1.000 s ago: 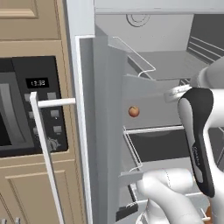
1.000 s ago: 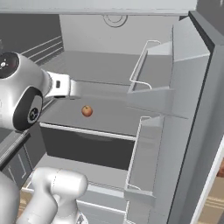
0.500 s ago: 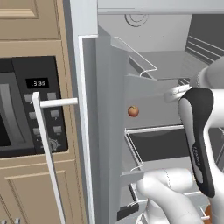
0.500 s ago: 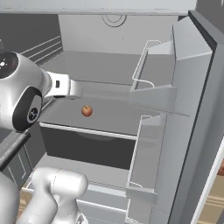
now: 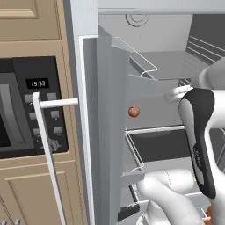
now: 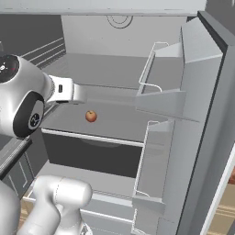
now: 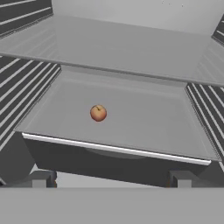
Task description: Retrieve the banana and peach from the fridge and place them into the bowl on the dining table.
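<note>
A white robot arm is facing into the open fridge [image 6: 202,92], whose grey shelves and wire door racks are showing on both sides. The peach [image 7: 98,113], a small orange-red ball, is sitting alone on the middle glass shelf [image 7: 144,131], just left of centre in the hand view, at about eight to nine o'clock from that shelf's middle. In the left base view the peach [image 5: 134,111] is appearing past the open door's edge; in the right base view the peach [image 6: 91,116] is lying below the arm's outstretched forearm. The gripper [image 7: 111,179] is standing fully open and empty, its two dark tips low in the hand view, well short of the fruit. The banana is not identifiable here. To grasp well, the hand is probably needing to advance toward eleven o'clock, centring the peach between the fingers and keeping above the shelf's white front lip before closing gently.
</note>
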